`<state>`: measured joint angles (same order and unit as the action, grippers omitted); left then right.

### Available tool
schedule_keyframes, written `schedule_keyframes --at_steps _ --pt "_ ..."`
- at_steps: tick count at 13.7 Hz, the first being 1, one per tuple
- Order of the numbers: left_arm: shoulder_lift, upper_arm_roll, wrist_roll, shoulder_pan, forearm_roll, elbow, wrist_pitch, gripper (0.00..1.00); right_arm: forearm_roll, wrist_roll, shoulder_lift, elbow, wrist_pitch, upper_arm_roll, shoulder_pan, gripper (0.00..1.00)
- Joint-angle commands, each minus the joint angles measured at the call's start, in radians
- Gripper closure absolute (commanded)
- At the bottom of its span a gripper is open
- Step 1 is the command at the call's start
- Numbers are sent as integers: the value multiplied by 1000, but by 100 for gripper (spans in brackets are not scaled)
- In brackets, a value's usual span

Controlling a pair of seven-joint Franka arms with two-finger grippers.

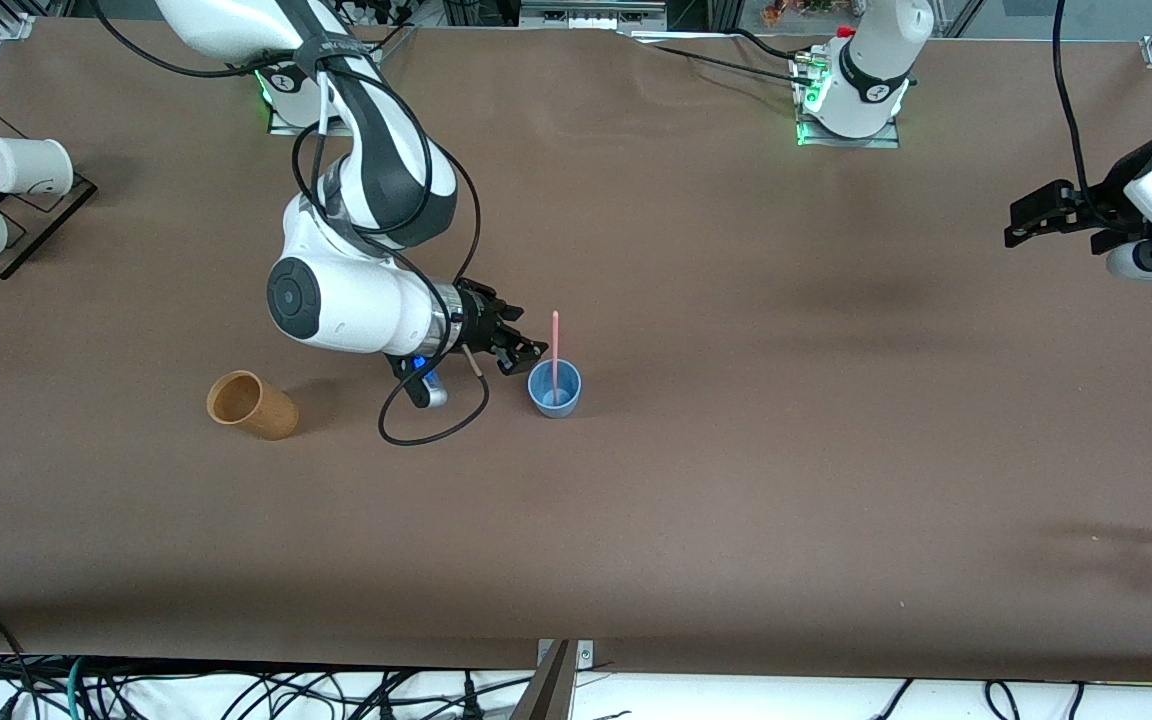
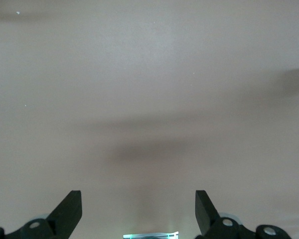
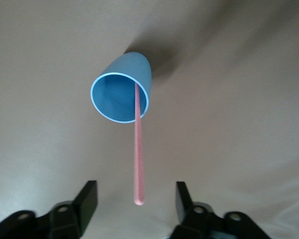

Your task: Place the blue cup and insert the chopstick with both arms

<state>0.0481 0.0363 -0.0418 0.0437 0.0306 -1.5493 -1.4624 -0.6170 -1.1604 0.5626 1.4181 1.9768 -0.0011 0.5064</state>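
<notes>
There, the blue cup stood upright on the table, about midway between the arms' ends, with the chopstick resting in it, leaning on the rim and rising well above it. The right pincer hovered just beside the cup, toward the right arm's end, its fingers spread apart on either side of the stick's upper end and not touching it. The left pincer waited over bare table at the left arm's end, spread wide and holding nothing. An orange-brown cup stood upright toward the right arm's end, well apart from the blue one. Two white cups sat on a rack at that end.
</notes>
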Motion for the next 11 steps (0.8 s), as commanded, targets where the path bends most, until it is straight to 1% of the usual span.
schedule_keyframes --at_steps 1,2,4,5,7,10,11 --pt "15 4 -10 -2 15 15 -18 0 34 82 -62 -1 -6 -19 -8 0" --pt "19 4 -10 -1 15 23 -18 0 49 131 -79 -2 -19 -49 -8 0" --pt "21 2 -10 -1 15 23 -16 0 121 284 -112 -7 -26 -92 -8 0" --pt "21 2 -9 1 15 23 -16 0 150 353 -128 -5 -27 -127 -8 0" --pt "22 2 -12 1 15 22 -16 0 199 534 -148 -5 -70 -181 -6 0" --pt "24 2 -12 1 15 21 -16 0 353 814 -180 -5 -162 -249 -3 0" --pt "32 2 -13 -1 15 23 -16 0 406 923 -205 -5 -177 -255 -8 0"
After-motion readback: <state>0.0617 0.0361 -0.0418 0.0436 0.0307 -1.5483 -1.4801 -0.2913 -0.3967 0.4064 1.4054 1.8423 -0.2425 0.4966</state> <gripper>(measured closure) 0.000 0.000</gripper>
